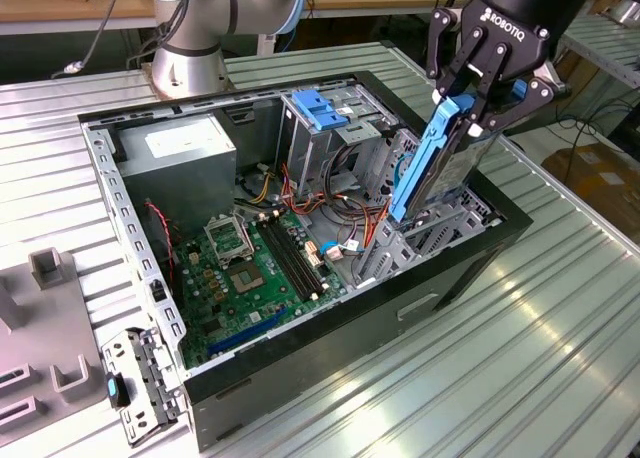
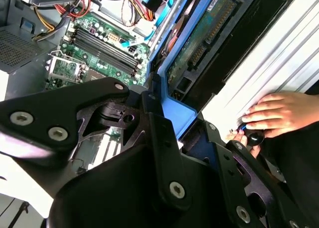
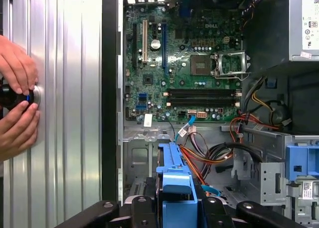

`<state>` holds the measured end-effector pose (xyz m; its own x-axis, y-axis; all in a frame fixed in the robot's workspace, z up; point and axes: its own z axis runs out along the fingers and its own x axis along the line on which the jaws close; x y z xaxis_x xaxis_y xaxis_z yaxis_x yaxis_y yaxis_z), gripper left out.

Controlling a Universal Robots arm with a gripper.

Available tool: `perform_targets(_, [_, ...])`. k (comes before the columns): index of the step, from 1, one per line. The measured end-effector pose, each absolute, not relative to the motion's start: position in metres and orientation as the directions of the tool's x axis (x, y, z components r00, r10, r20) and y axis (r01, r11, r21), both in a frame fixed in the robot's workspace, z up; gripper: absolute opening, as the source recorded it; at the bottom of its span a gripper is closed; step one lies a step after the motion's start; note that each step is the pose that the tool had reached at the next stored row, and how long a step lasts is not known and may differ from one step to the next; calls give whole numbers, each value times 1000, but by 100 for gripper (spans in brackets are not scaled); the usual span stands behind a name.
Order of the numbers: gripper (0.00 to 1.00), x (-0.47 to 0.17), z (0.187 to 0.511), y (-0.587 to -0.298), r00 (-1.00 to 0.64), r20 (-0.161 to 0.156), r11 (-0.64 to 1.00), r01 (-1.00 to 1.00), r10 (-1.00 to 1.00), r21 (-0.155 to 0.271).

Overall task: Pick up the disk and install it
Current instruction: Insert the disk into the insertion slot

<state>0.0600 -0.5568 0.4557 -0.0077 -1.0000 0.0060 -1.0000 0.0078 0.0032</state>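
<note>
In the exterior view my gripper [image 1: 480,103] is shut on the upper end of the disk [image 1: 440,168], a metal drive in a blue rail frame. The disk hangs steeply tilted, with its lower end down in the metal drive bay [image 1: 430,240] at the open computer case's [image 1: 470,268] right end. In the second wrist view the disk [image 2: 209,39] shows its green circuit side between my black fingers [image 2: 159,138]. The first wrist view looks down along the disk's blue frame [image 3: 177,188] toward the bay, with my gripper [image 3: 177,210] around it.
Inside the case lie a green motherboard [image 1: 250,268], a grey power supply [image 1: 185,148], a blue-topped drive cage [image 1: 320,108] and loose cables [image 3: 209,153]. A person's hands [image 3: 15,103] rest on a small black knob on the ribbed table [image 1: 520,358] beside the case. Grey fixtures [image 1: 50,268] sit at the exterior view's left.
</note>
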Motion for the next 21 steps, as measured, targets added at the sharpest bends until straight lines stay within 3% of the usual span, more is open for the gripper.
perform_targets(21, [37,61,445,-560,-18,6,18,-1000,-1000,5])
